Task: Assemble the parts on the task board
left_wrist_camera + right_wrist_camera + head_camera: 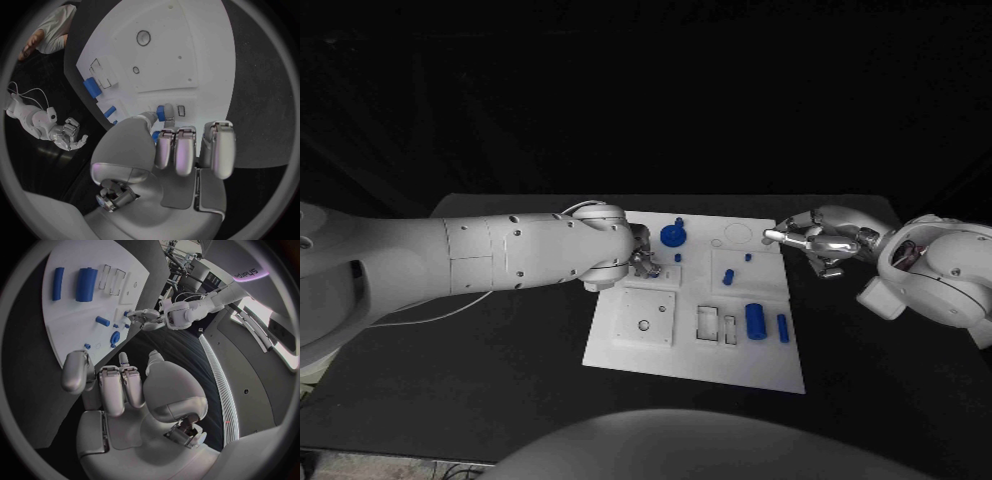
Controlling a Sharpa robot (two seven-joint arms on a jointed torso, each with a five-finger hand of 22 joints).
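Note:
The white task board (678,352) lies in the middle of the black table. On it are a blue round knob (674,236), two small blue studs (678,257) (747,257), a short peg (728,277), a thick cylinder (756,320) and a slimmer one (783,328). My left hand (642,260) hovers at the board's left edge just beside the knob, fingers (187,150) curled in with a small blue piece between thumb and index finger; a small blue stud (165,111) sits just past its thumb. My right hand (812,241) hangs at the board's far right corner, fingers (115,387) curled and holding nothing.
The board (75,315) carries a raised square plate with a hole (646,317), rectangular slots (718,325) and circular outlines (737,233). A thin white cable (430,318) trails over the table under my left arm. Bare black table surrounds the board.

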